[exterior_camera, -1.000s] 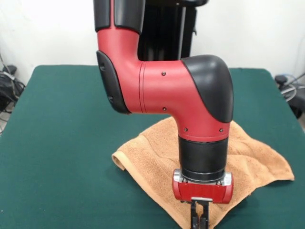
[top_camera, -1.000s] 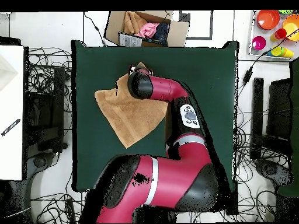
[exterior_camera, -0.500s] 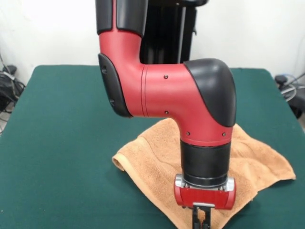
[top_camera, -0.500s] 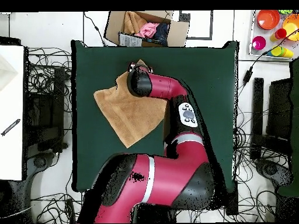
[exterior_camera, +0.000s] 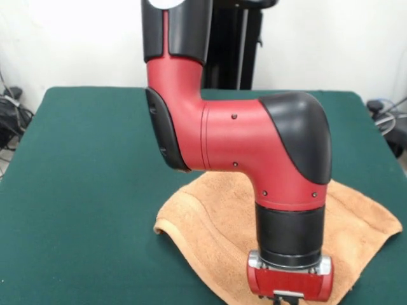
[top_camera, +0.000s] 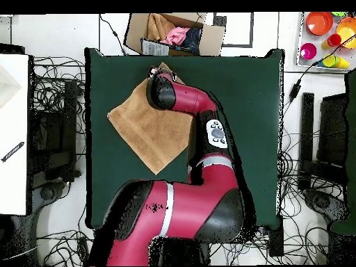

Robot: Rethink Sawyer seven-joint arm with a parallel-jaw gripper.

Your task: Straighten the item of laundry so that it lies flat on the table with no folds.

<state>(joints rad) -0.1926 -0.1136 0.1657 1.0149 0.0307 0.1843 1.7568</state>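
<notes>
The towel lies as a diamond on the left half of the table in the overhead view, one corner under my wrist at the table's edge. My gripper sits low over that corner, where I judge a pull would draw the cloth taut; its tips leave the front view, so I cannot tell whether it grips. In the front view the towel's left edge curls up, so flattening seems unfinished. I can read no writing or brand.
</notes>
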